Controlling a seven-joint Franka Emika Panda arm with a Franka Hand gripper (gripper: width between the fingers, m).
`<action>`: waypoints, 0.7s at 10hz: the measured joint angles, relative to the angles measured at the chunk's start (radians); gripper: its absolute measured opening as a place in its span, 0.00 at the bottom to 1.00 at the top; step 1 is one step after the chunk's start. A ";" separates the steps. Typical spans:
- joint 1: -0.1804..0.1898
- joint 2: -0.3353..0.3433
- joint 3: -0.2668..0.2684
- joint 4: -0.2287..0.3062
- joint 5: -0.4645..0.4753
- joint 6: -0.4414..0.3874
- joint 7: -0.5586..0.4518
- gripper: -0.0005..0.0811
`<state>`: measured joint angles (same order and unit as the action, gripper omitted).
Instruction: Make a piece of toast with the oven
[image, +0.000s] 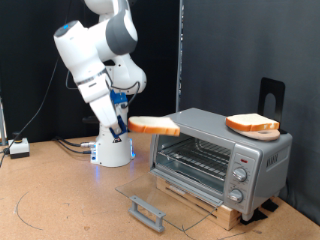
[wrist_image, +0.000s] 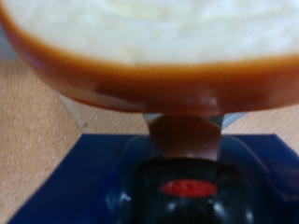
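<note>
My gripper (image: 116, 126) is shut on the black handle of a spatula that carries the piece of toast (image: 156, 125) and holds it flat in the air, level with the oven's top, just off its upper corner on the exterior view's left. The silver oven (image: 222, 158) stands at the exterior view's right. Its glass door (image: 165, 195) is dropped open and lies flat, with the grey bar handle (image: 148, 211) towards the front. The wire rack (image: 192, 157) inside is bare. In the wrist view the toast (wrist_image: 149, 37) fills the top, pale face with orange-tan crust, very close.
A second, near-identical slice (image: 252, 124) lies on the oven's roof at the right. The oven sits on a wooden board (image: 205, 200). A black stand (image: 272, 95) rises behind it. The robot base (image: 112, 150) and cables (image: 20, 148) are at the left.
</note>
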<state>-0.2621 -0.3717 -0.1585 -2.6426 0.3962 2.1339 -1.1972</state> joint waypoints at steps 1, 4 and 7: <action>0.000 0.039 0.003 -0.010 -0.021 0.025 0.000 0.49; 0.012 0.145 0.021 -0.031 -0.007 0.137 -0.023 0.49; 0.056 0.169 0.048 -0.051 0.077 0.182 -0.088 0.49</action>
<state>-0.2059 -0.2025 -0.1108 -2.6941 0.4729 2.3154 -1.2854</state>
